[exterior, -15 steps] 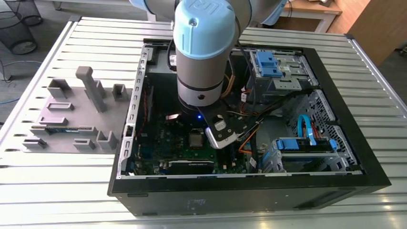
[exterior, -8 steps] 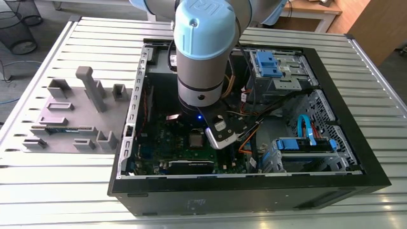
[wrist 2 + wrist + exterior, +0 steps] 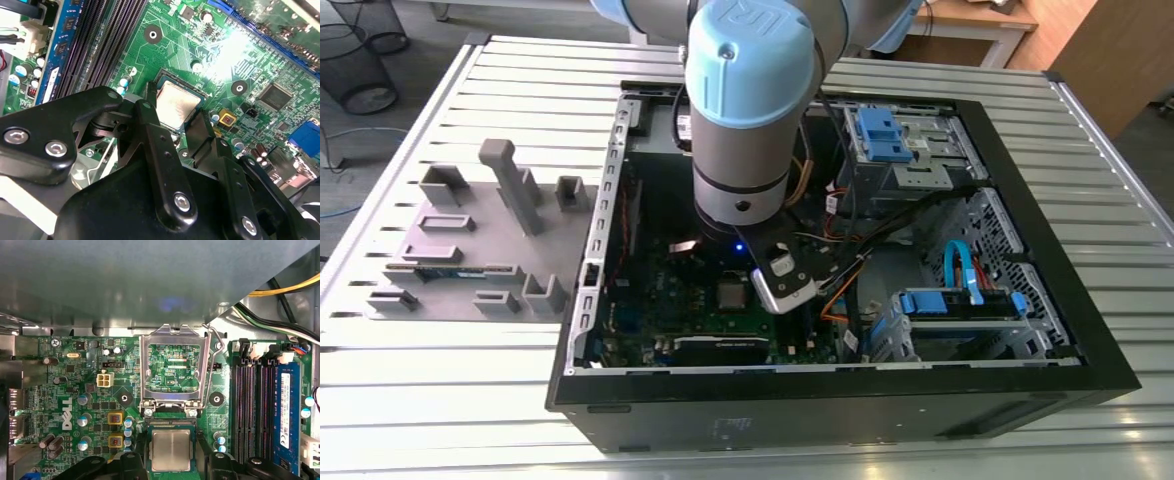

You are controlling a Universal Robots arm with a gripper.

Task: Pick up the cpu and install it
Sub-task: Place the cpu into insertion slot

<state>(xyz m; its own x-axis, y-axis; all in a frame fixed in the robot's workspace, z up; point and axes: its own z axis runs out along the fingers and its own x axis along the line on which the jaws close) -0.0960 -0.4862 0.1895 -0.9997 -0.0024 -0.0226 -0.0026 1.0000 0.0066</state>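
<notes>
Cpu flat in socket on green motherboard, silver top up, directly between jaws in both wrist views. Jaws closed, one to each side of chip, pinching it by its edges.

Just beyond jaws, past cpu: hinged metal load frame, tipped up and open, bare board visible through its window. Off to one side of jaws: black memory slots, then blue memory stick upright in its slot.

In exterior view, arm reaching down into open computer case on slatted counter, jaws low over board. Well apart from jaws, outside case toward exterior view's left: grey holder tray on counter.
</notes>
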